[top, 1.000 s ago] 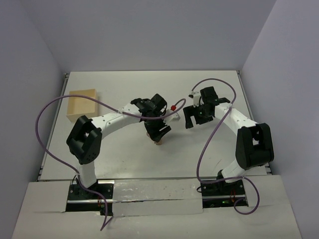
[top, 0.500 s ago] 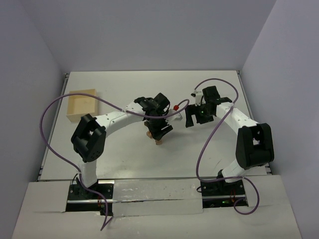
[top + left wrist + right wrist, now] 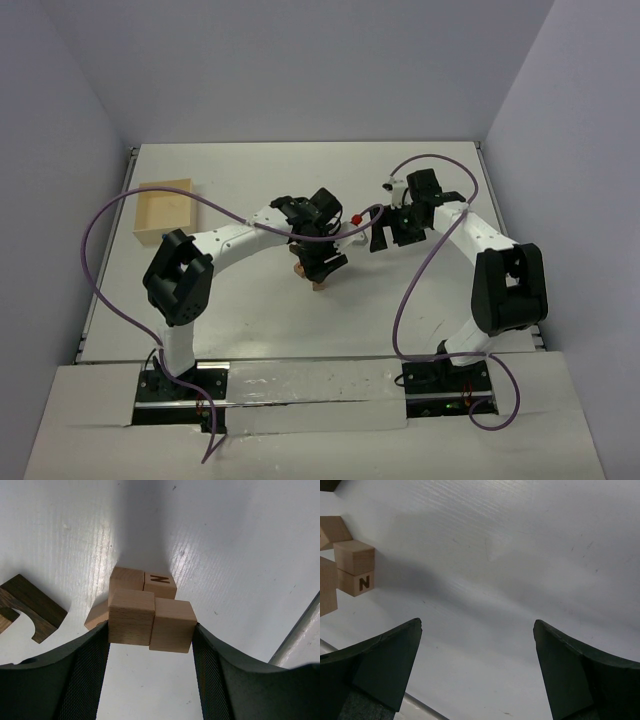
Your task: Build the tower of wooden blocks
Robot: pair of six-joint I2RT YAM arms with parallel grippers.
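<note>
My left gripper (image 3: 150, 628) is shut on two pale tan cubes (image 3: 131, 617) held side by side between its fingers. Just beyond and below them a pale cube (image 3: 127, 578) and a cube marked N (image 3: 160, 585) sit together on the white table, with an orange-brown block (image 3: 97, 615) at their left. I cannot tell whether the held pair touches them. A dark brown arch piece (image 3: 29, 607) lies further left. From above, the left gripper (image 3: 318, 258) covers most of the blocks (image 3: 318, 284). My right gripper (image 3: 388, 232) stands open and empty to their right, the N cube (image 3: 356, 582) at its view's left edge.
A shallow pale wooden tray (image 3: 166, 210) sits at the table's far left. A small red thing (image 3: 355, 216) shows between the two wrists. Purple cables loop over both arms. Walls close in the table on three sides.
The right gripper has drawn a little up and back, still open. The left gripper has shifted slightly to the right, keeping its grip on the two cubes.
</note>
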